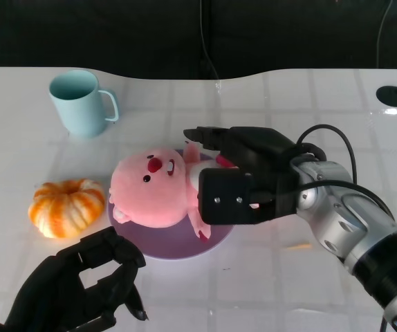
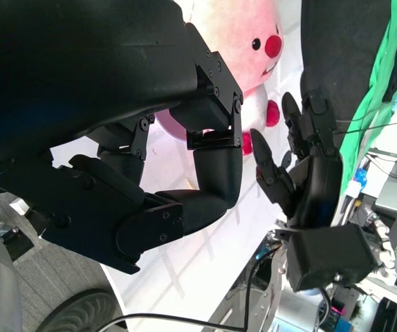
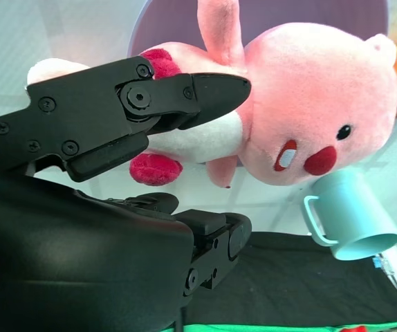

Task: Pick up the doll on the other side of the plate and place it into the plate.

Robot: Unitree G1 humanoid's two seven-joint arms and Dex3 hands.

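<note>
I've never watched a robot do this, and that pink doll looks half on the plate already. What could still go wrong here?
Two risks, as guesses:

1. The doll lies on the purple plate, but its body overhangs the rim beside the right robot hand. When the fingers draw back, they may drag it off.

2. The mug and the orange pumpkin toy sit close by; a wide retreat could bump them.

The left robot hand is curled and apart.

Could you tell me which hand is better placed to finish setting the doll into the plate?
The right hand: its fingers are already open above the pink doll, which lies over the purple plate. The left hand sits curled at the near edge, holding nothing.
</note>
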